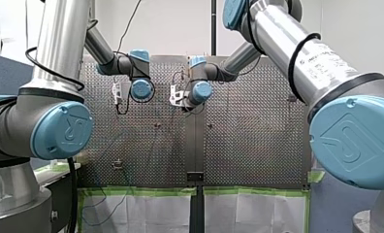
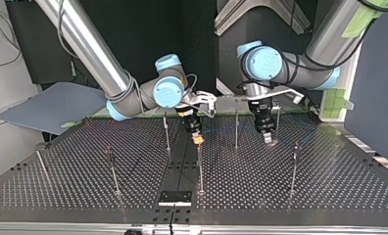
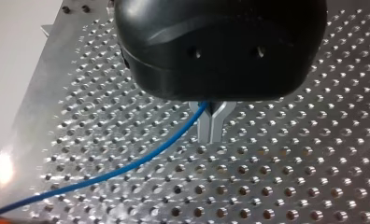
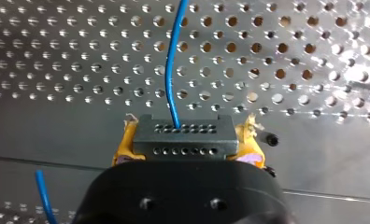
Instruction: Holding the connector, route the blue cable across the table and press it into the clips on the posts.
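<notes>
The connector (image 4: pixel 183 135), a grey block with rows of small holes, sits clamped between the yellow pads of our right end effector (image 4: pixel 188 147), low over the table (image 2: pixel 60 191) near its middle seam. The blue cable (image 4: pixel 173 70) leaves the connector's face and runs out over the perforated surface. Further along, our left end effector (image 3: pixel 211 134) has its metal fingers pressed together on the same cable, which trails from there across the holes. In the top view the two end effectors hang near each other over the far part of the table.

We judge the task barely begun. Both grasps are made, yet we see no stretch of cable seated on any of the posts (image 2: pixel 236 128), and their clips are too small to read. All the routing and pressing looks left to do.

Thin posts stand all around: one just beside our right end effector, one between the two end effectors, and others well apart toward that camera. They could snag the cable or an arm as we sweep. A black plate (image 2: pixel 175 197) lies at the table's edge nearest that camera.
</notes>
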